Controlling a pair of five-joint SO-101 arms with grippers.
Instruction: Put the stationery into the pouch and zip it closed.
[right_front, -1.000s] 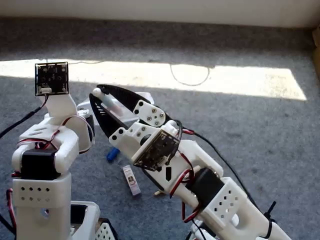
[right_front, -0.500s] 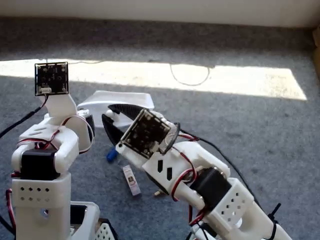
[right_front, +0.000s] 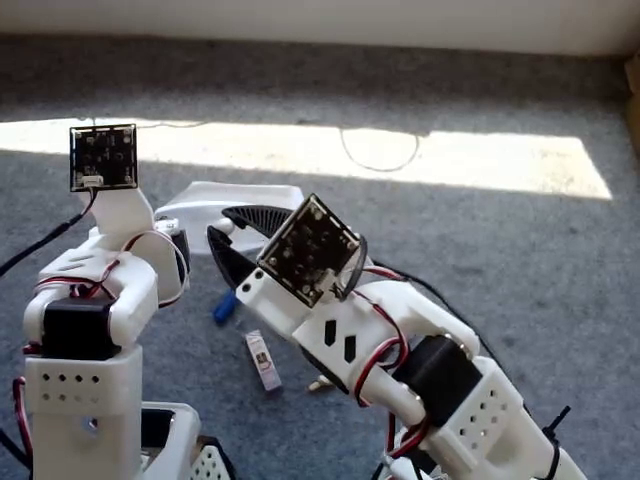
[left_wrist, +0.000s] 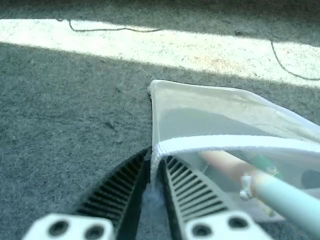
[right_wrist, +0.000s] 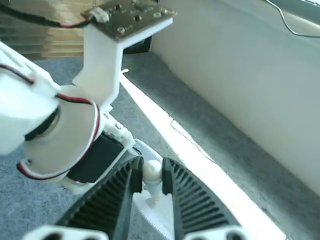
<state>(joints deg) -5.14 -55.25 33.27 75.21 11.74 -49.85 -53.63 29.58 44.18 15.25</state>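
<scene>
A white mesh pouch (right_front: 238, 203) lies on the grey carpet, its mouth held up. My left gripper (left_wrist: 155, 158) is shut on the pouch's white zip band (left_wrist: 220, 143). Through the mesh (left_wrist: 210, 112) I see a pale blue pen (left_wrist: 282, 198) and a pinkish item (left_wrist: 220, 163) inside. My right gripper (right_front: 222, 233) sits at the pouch mouth, beside the left arm (right_front: 100, 285). In the right wrist view that gripper (right_wrist: 151, 168) is shut on the pen's rounded white end (right_wrist: 151, 172). A small blue item (right_front: 224, 307) and a white stick-shaped item (right_front: 264, 360) lie on the carpet under the right arm.
A sunlit strip (right_front: 450, 160) crosses the carpet beyond the pouch, with a thin cable (right_front: 380, 160) looping over it. A pale wall (right_wrist: 240, 65) runs along the far side. Another small object (right_front: 318, 384) lies by the right arm's base.
The right wrist has turned a little and dipped toward the pouch, so its camera board now faces up more fully. The pen, held above the pouch a second ago, is now hidden behind the gripper but for its white end.
</scene>
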